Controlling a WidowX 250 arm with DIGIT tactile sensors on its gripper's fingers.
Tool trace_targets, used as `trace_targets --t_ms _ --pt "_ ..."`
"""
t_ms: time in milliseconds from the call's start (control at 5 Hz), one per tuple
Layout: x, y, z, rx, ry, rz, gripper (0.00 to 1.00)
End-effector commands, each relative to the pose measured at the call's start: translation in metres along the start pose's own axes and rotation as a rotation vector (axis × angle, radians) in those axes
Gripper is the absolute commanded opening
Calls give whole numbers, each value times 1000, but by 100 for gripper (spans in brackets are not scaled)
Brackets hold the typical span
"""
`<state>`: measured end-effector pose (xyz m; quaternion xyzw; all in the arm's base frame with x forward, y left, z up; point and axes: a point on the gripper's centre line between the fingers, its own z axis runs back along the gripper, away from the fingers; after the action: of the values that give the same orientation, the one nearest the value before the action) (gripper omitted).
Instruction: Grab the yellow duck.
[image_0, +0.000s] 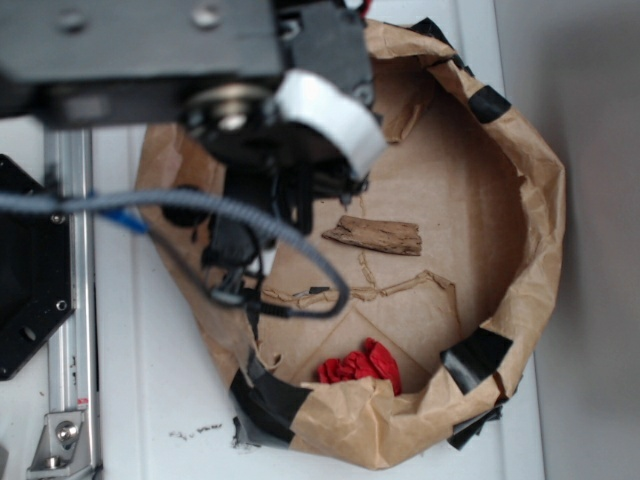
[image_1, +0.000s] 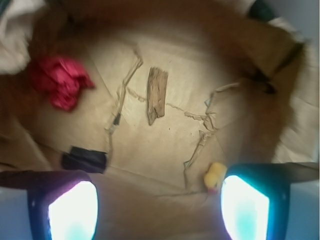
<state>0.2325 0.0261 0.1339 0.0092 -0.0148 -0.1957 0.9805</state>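
Observation:
The yellow duck (image_1: 214, 176) is small and glossy and lies on the brown paper floor of the bag. In the wrist view it sits just inside my right finger (image_1: 245, 207), almost touching it. My gripper (image_1: 159, 207) is open and hangs above the floor with nothing between its fingers. In the exterior view my arm (image_0: 290, 150) reaches into the left half of the bag. There it hides both the duck and my fingers.
A brown paper bag (image_0: 530, 200) with rolled-down walls and black tape patches (image_0: 480, 355) surrounds everything. A flat wood piece (image_0: 373, 236) lies mid-floor. A red wrinkly lump (image_0: 362, 366) rests against the near wall. A metal rail (image_0: 70, 300) runs along the left.

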Motion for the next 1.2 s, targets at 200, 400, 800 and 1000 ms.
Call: trace_targets --t_ms 200,400,800,1000 --pt "11 18 -53 97 68 -220 100" --pt "9 15 -71 119 94 -322 100" --pt "-14 24 -83 75 124 -360 100" --pt "-20 29 -83 71 120 -345 100"
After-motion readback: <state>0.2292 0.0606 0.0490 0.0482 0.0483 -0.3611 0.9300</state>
